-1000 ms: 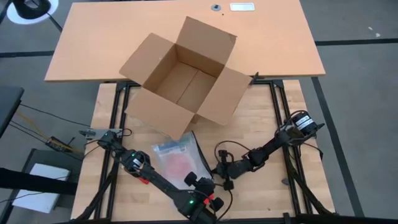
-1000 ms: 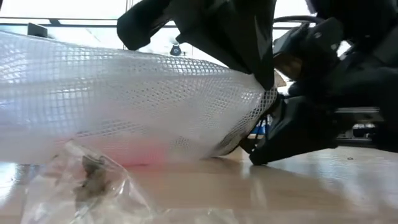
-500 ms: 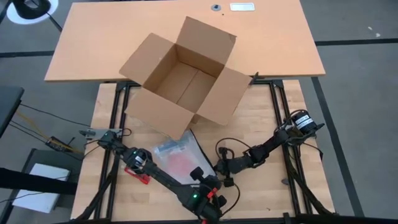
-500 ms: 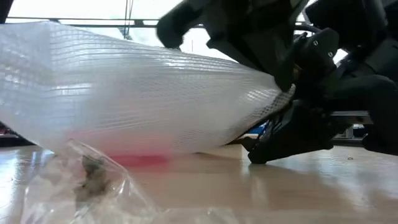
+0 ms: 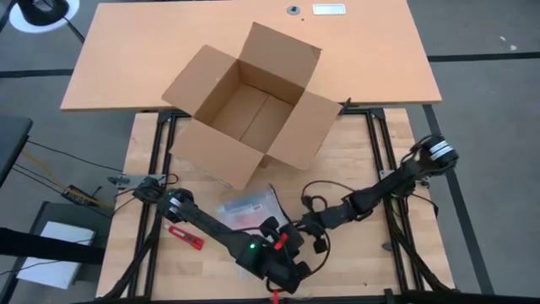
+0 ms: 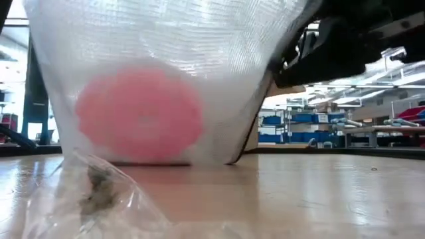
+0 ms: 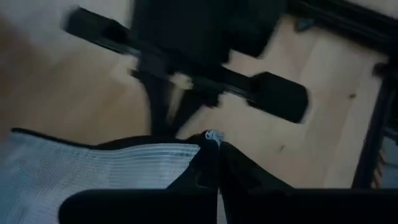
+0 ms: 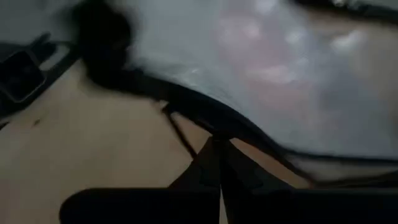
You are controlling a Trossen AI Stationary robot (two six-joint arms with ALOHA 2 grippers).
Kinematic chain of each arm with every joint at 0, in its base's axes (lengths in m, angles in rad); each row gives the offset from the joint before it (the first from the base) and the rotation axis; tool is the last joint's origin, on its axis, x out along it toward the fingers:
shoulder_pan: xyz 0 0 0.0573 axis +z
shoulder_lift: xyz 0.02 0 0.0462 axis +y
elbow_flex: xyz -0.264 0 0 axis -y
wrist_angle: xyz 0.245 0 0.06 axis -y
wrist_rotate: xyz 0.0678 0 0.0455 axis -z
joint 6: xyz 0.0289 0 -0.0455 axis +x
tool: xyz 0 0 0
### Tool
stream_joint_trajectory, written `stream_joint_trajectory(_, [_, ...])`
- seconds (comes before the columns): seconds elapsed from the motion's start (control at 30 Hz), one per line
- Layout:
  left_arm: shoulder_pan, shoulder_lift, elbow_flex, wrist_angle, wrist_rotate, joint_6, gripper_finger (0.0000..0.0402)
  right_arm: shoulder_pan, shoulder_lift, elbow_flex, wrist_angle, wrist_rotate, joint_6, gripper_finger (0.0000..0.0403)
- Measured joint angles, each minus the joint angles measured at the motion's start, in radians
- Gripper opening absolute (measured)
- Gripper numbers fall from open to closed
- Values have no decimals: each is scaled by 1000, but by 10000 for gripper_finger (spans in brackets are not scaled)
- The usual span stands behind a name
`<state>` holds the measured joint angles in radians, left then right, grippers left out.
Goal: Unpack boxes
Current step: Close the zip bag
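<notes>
Both my grippers, left gripper (image 5: 274, 234) and right gripper (image 5: 297, 233), pinch the clear mesh bag (image 5: 246, 213) near the table's (image 5: 354, 177) front edge; the empty carton (image 5: 249, 103) sits at its back edge.

Clear bag (image 5: 250, 211) w/ pink disc (image 6: 138, 114).

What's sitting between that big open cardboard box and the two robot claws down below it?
In the high view, a clear plastic bag with something pink inside hangs upright over the wooden table, between the cardboard box and the two grippers.
</notes>
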<state>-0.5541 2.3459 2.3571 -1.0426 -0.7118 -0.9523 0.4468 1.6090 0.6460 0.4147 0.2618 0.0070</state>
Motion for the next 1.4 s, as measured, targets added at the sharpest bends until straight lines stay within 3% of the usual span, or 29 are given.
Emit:
stream_joint_trajectory(0.37, [22, -74, -4, 138, -53, 135, 6, -21, -229, 27, -149, 26, -198, 0])
stream_joint_trajectory(0.67, [30, -116, -5, 127, -79, 209, 5, -106, -241, 30, -135, 8, -325, 0])
stream_joint_trajectory(0.83, [30, -116, -5, 93, -92, 213, 4, -116, -242, 30, -177, -12, -286, 0])
stream_joint_trajectory(1.23, [39, -116, -5, 15, -113, 243, 4, -61, -247, 26, -266, -23, -1, 0])
stream_joint_trajectory(1.4, [44, -116, -5, -41, -104, 240, 4, -50, -255, 28, -351, -29, 28, 0])
